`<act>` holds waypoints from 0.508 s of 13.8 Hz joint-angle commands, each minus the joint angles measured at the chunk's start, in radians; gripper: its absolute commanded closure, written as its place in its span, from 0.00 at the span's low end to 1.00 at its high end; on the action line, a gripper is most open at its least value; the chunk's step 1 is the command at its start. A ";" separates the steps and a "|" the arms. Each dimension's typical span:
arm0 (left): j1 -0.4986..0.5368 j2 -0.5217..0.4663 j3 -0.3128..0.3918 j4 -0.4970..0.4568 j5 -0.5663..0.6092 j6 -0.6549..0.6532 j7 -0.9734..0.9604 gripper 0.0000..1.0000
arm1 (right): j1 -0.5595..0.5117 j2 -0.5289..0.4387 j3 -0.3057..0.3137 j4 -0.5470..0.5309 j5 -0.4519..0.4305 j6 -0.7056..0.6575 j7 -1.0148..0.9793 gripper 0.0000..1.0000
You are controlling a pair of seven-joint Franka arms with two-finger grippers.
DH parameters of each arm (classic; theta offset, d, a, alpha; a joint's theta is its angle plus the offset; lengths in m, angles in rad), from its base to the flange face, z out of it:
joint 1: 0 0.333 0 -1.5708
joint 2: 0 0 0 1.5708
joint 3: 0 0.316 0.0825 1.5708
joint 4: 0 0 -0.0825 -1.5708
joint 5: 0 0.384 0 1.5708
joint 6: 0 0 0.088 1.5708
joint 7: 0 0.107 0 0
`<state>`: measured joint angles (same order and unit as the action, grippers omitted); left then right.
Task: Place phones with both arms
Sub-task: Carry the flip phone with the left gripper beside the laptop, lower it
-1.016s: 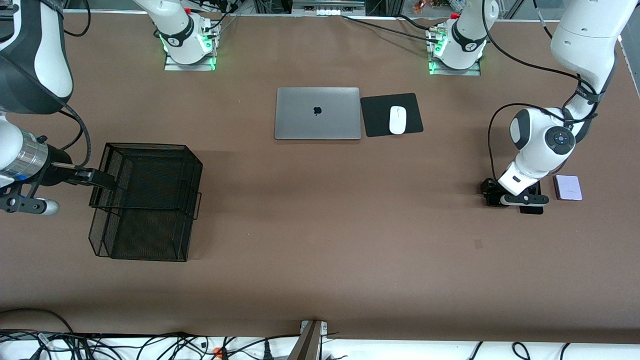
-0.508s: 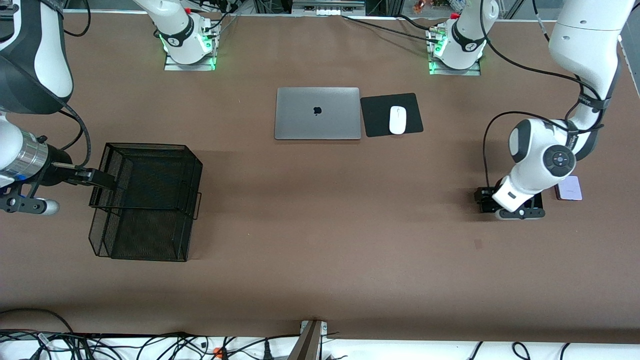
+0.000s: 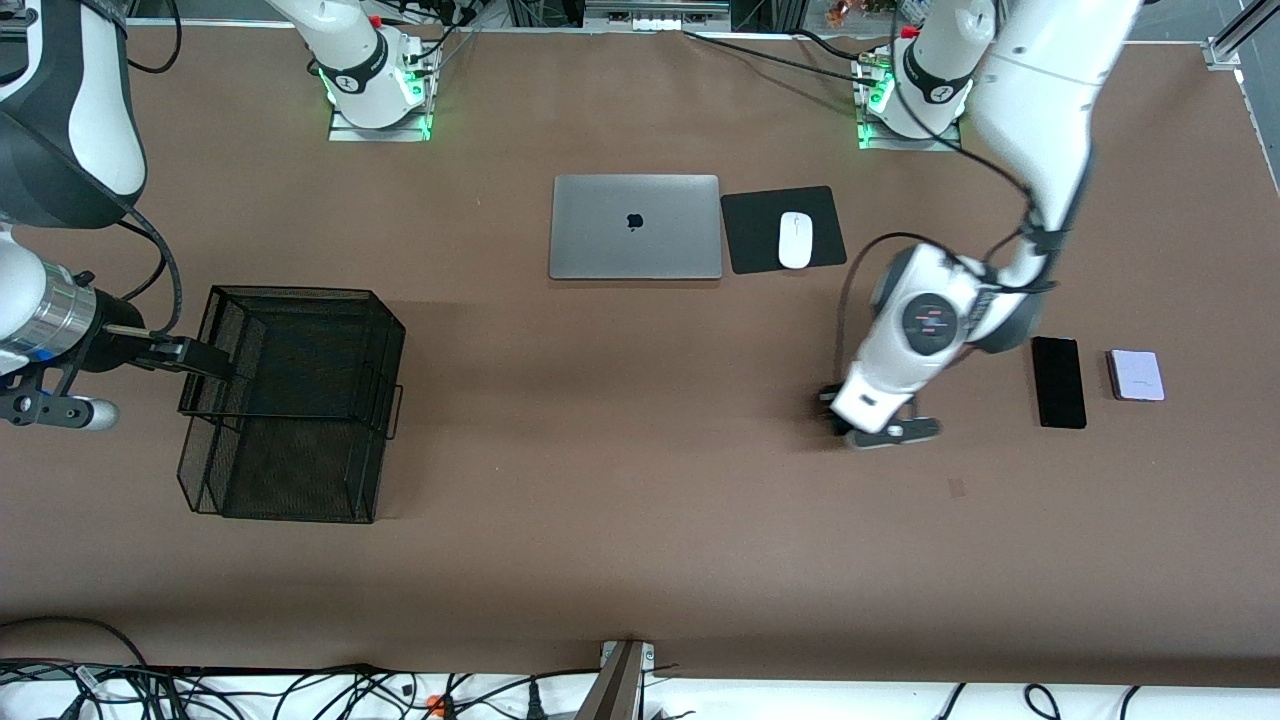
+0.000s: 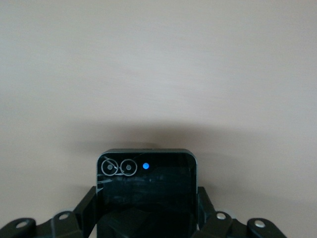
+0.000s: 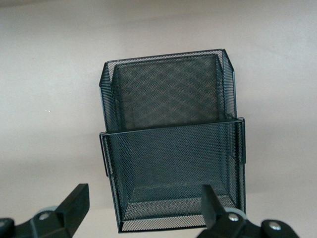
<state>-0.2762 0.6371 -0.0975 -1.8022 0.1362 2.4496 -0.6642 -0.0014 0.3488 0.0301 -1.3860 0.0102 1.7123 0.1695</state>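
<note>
left gripper (image 4: 147, 218) clamps small squarish black phone (image 4: 146, 191), hidden in front view | right gripper (image 5: 143, 210) wide beside black wire-mesh basket (image 5: 171, 144)

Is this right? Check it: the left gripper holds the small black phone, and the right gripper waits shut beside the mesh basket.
One thing is wrong: the right gripper is open, not shut; the right wrist view shows its fingers spread apart by the mesh basket. The left gripper does hold the small black phone.

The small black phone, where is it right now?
The small black phone is held in the left gripper, above bare table between the mouse pad and the long black phone.
</note>
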 commanded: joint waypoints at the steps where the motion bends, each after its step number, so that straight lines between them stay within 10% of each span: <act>1: -0.122 0.116 0.015 0.223 0.005 -0.098 -0.151 1.00 | -0.009 0.004 0.005 0.013 0.025 -0.007 -0.010 0.00; 7: -0.305 0.217 0.015 0.424 -0.058 -0.106 -0.199 1.00 | -0.011 0.004 0.007 0.013 0.025 -0.007 -0.010 0.00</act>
<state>-0.5169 0.7962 -0.0986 -1.4940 0.0988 2.3751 -0.8567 -0.0017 0.3489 0.0299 -1.3860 0.0175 1.7123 0.1695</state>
